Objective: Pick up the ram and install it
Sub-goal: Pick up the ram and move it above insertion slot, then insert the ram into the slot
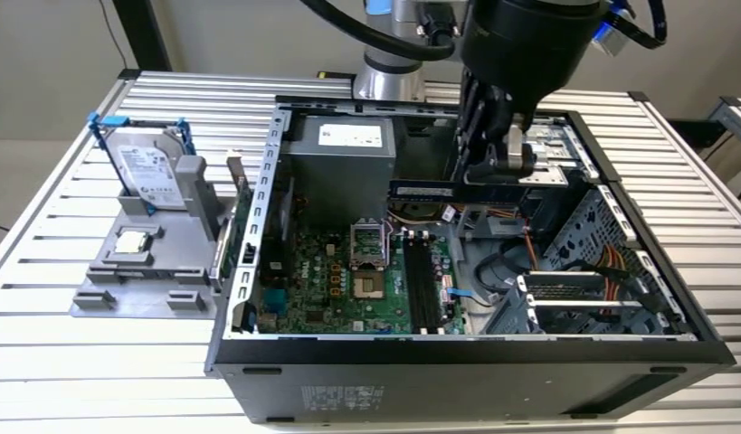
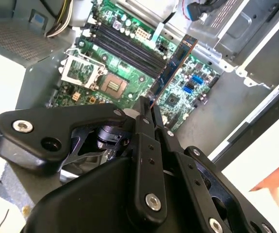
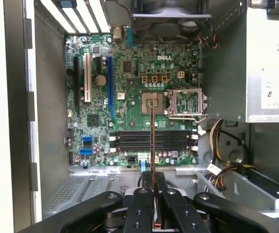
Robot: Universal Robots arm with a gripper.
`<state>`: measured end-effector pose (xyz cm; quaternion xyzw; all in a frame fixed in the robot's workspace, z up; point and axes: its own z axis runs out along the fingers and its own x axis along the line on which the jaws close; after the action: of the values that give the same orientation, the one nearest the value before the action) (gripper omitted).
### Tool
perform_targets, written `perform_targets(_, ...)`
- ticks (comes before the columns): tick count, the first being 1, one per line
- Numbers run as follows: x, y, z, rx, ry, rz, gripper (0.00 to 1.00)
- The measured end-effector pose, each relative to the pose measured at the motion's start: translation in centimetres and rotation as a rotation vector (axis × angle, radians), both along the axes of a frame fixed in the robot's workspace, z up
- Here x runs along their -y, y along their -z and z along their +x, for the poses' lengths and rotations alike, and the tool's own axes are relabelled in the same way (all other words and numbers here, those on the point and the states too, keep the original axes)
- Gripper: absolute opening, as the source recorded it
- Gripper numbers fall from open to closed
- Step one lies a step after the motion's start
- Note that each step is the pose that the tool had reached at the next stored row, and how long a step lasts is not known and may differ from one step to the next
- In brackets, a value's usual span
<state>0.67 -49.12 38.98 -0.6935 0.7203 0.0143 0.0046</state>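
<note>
My gripper pinches the ram, which looks light, stiff and fragile, seemingly mid-length across its faces, above the case's middle.

Exterior view high, oblique; both wrist views overlook motherboard.

The gripper has its black fingers clamped on the middle of the ram, which projects edge-on over the green motherboard, beside the black memory slots and near the open processor socket.
</note>
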Motion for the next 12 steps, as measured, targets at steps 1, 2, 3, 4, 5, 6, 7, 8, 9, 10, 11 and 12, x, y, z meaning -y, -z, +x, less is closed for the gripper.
perform_targets(1, 0.00, 0.00, 0.16, -0.0001, 0.000, -0.0001, 0.00)
perform_targets(2, 0.00, 0.00, 0.33, -0.0001, 0.000, 0.0000, 0.00)
perform_targets(3, 0.00, -0.01, 0.46, -0.0002, 0.000, -0.0002, 0.00)
perform_targets(4, 0.01, 0.00, 0.57, -0.0001, 0.000, 0.0001, 0.00)
perform_targets(5, 0.00, 0.00, 0.69, -0.0002, 0.000, -0.0001, 0.00)
perform_targets(6, 0.00, 0.00, 0.80, -0.0001, 0.000, 0.0000, 0.00)
perform_targets(7, 0.00, -0.01, 0.89, -0.0002, 0.000, -0.0001, 0.00)
perform_targets(8, 0.01, 0.01, 0.96, -0.0001, 0.000, 0.0003, 0.00)
perform_targets(9, 0.00, 0.00, 1.02, -0.0002, 0.000, -0.0001, 0.00)
perform_targets(10, 0.01, 0.00, 1.09, -0.0002, 0.000, 0.0000, 0.00)
perform_targets(11, 0.01, 0.00, 1.16, -0.0002, 0.000, -0.0001, 0.00)
perform_targets(12, 0.00, 0.00, 1.24, -0.0002, 0.000, -0.0001, 0.00)
